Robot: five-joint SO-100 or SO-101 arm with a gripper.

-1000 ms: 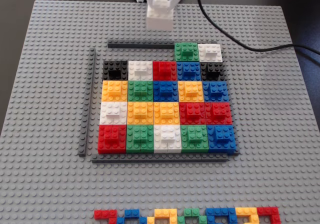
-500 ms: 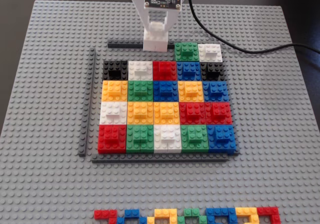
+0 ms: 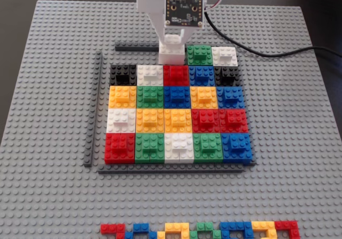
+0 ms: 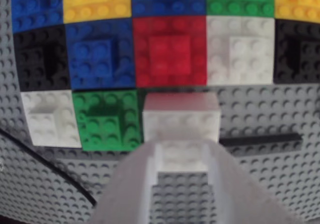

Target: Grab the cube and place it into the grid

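White studded Lego cube (image 4: 181,116) pinched in white two-finger gripper (image 4: 181,151), at far row of multicoloured Lego-block grid (image 3: 176,118), just beside green block (image 4: 106,120). Placing step, by the look. Next: align w/ studs, press down, release.

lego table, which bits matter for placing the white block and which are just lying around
In play:
- white studded Lego cube, held in the white claw
- multicoloured Lego block grid

Lying about:
- zigzag row of small coloured bricks
- black cable
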